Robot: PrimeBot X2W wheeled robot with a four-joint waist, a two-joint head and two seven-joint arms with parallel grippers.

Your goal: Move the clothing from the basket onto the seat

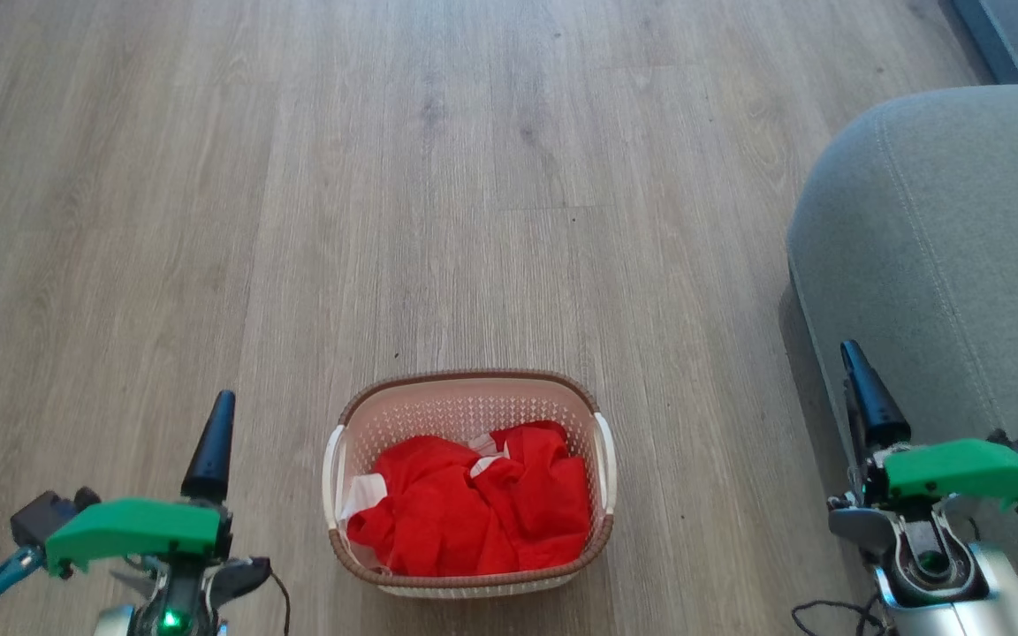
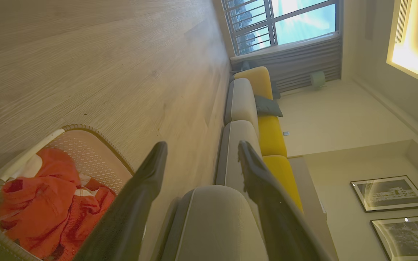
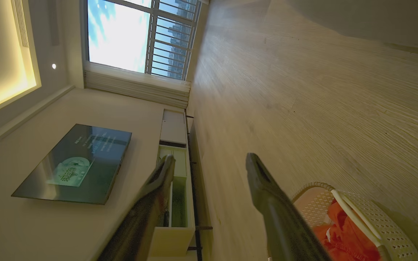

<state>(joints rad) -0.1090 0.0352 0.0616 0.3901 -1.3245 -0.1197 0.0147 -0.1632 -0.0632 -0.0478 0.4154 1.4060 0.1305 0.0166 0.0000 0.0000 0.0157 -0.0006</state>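
Nothing is moved yet: the red clothing (image 1: 474, 508) lies heaped in the basket (image 1: 465, 378) on the floor (image 1: 474, 177), off the grey seat (image 1: 942, 238), while the left gripper (image 2: 201, 146) and right gripper (image 3: 210, 157) hover either side, fingers spread, empty.

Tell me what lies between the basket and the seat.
Just bare wooden floor separates the basket from the seat, as the head view shows.
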